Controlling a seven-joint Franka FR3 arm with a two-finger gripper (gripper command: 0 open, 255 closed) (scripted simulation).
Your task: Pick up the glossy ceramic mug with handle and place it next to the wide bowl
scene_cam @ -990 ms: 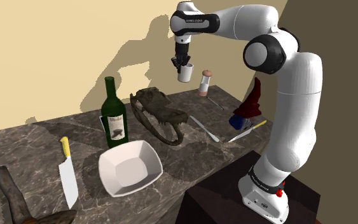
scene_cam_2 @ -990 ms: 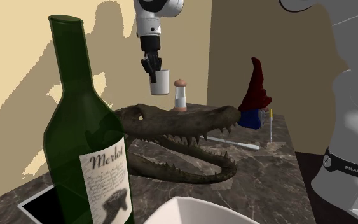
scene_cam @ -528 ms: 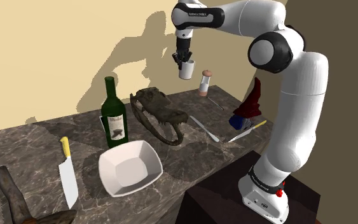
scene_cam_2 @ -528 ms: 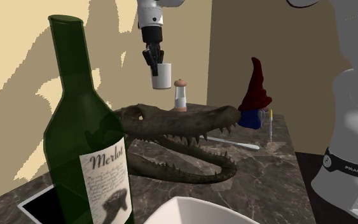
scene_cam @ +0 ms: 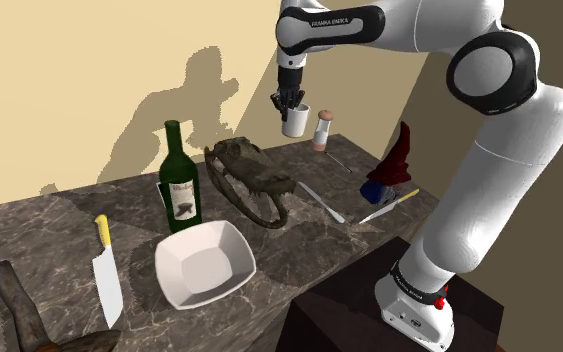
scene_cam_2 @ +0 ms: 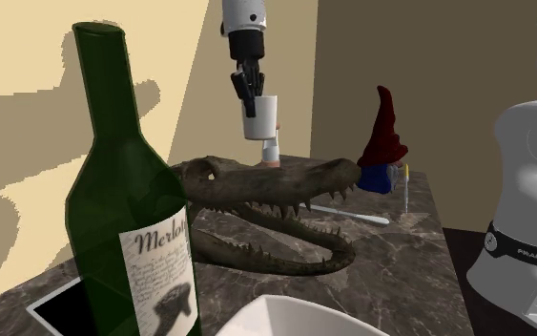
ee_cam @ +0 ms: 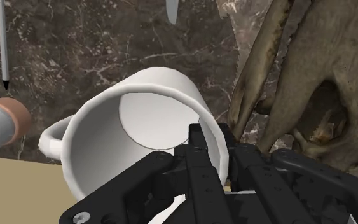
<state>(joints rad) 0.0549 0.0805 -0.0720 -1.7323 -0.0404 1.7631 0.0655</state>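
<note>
Mug (scene_cam: 296, 121) has drifted to the second exterior view's right, aloft by the shaker (scene_cam: 321, 130), rim pinched btwn gripper (scene_cam: 288, 102) jaws. You risk clipping skull (scene_cam: 254, 180) or bottle (scene_cam: 179, 180) w/ it en route to bowl (scene_cam: 204, 263).

mug (scene_cam: 295, 121) aloft behind skull (scene_cam: 252, 180), bottle (scene_cam: 180, 185) on the shoulder view's left of skull; bowl (scene_cam: 184, 275) before bottle

Crocodile skull (scene_cam: 254, 180) and wine bottle (scene_cam: 179, 185) crowd behind the bowl (scene_cam: 191, 268); counter (scene_cam: 299, 250) toward the stand (scene_cam: 344, 312) lies bare.
</note>
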